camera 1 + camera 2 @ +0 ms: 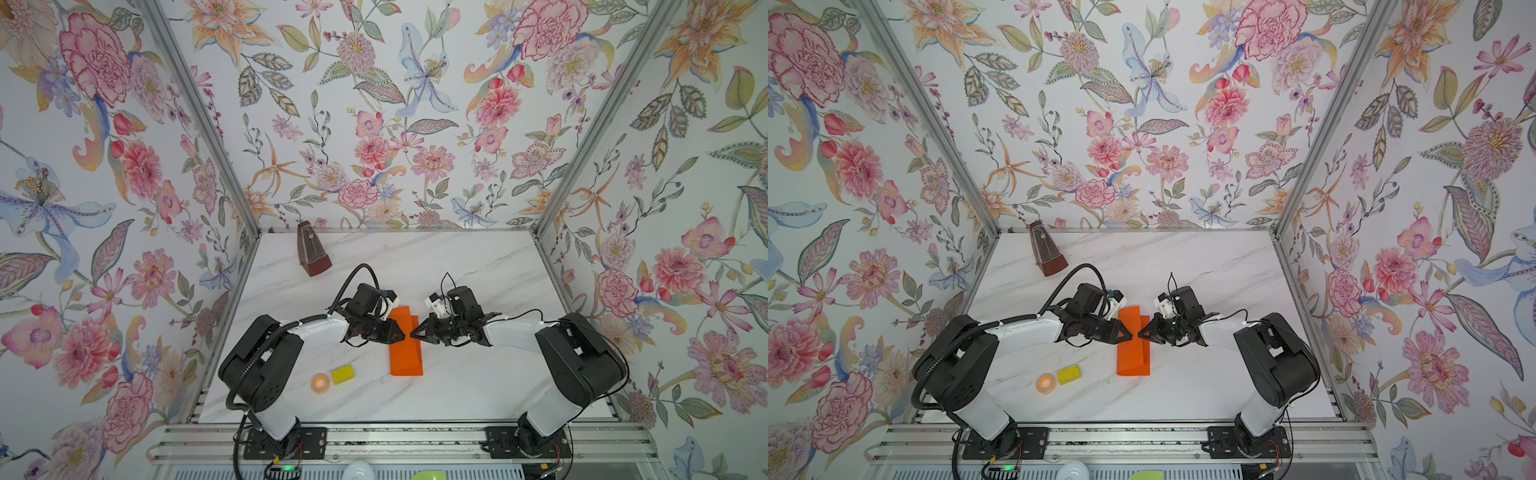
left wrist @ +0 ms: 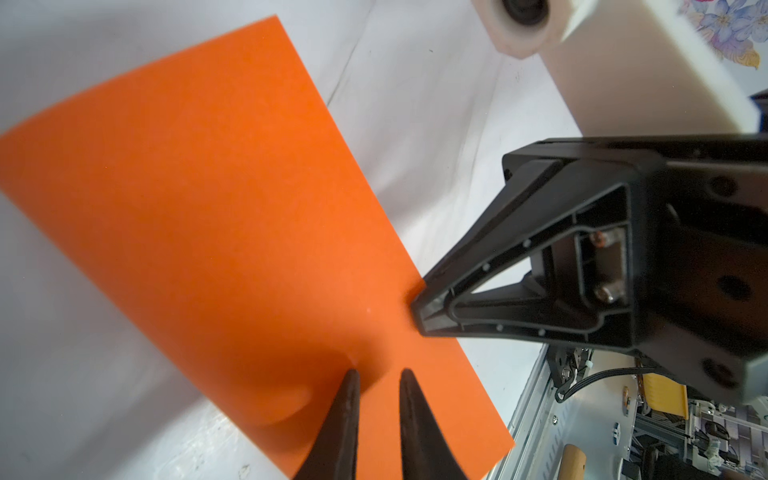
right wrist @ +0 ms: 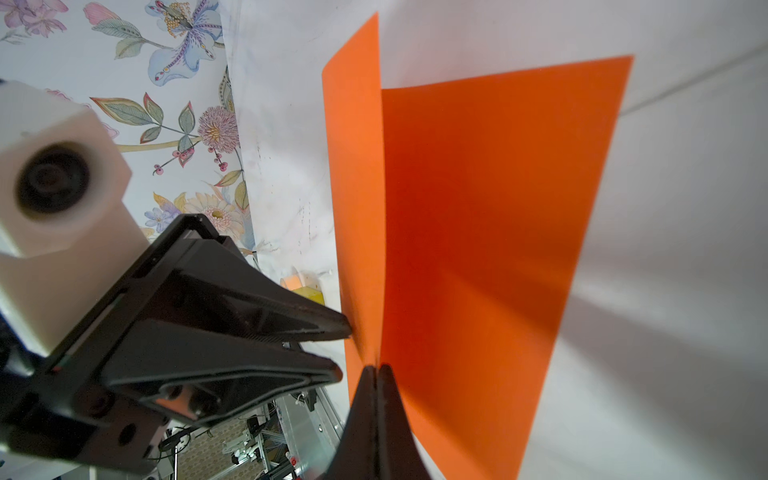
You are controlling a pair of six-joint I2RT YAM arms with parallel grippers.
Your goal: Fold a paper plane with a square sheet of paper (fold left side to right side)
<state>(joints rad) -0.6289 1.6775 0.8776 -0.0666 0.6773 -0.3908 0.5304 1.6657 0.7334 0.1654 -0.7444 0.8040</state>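
The square sheet of paper (image 1: pixel 406 353) lies near the middle of the surface (image 1: pixel 478 266), doubled over into a tall narrow rectangle. Its layers gape slightly and are not quite matched along the right side.

Material: thin, matte, bright orange, with sharp corners. It is judged very light, limp and easily creased. It is likely to slide on the smooth marble-patterned top unless pinned, so the best hold is at a free edge while the opposite side is pressed down.

The left gripper (image 2: pixel 378 374) sets its tips on the sheet near the left edge, jaws slightly spread with nothing between them. The right gripper (image 3: pixel 376 368) has its jaws pressed together at the right edge, apparently nipping a layer, though the close view leaves this uncertain.
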